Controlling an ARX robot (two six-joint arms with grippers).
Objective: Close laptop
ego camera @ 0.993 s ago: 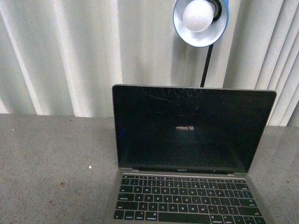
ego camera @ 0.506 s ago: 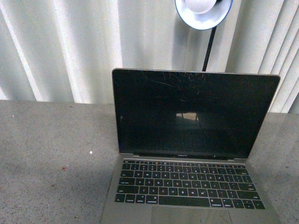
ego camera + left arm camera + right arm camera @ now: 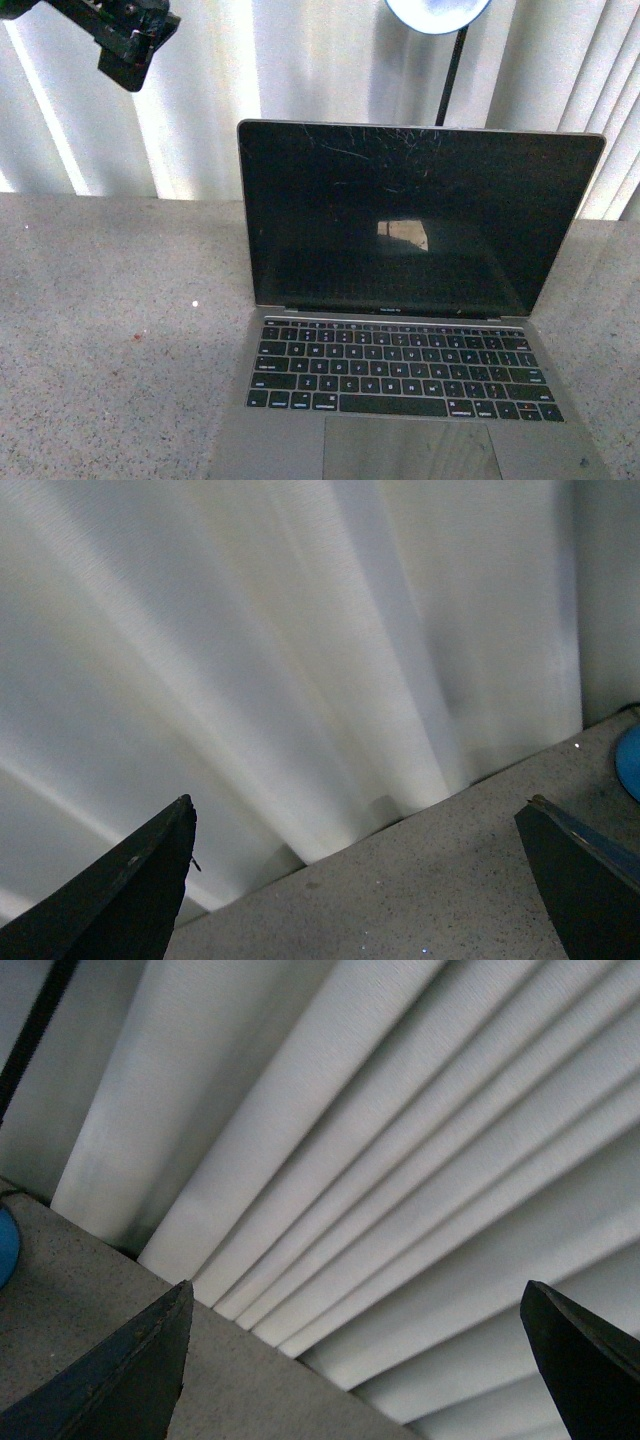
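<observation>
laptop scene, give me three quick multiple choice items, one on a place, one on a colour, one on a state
1. Where is the lamp?
A behind the laptop
B on the keyboard
C at the table's left edge

2. What colour are the keys?
A white
B black
C red

3. How is the laptop?
A shut flat
B open, screen dark
C open, screen lit

Answers:
1 A, its pole drops out of sight behind the screen.
2 B, they show black in the front view.
3 B, the screen stands upright and shows only reflections.
</observation>
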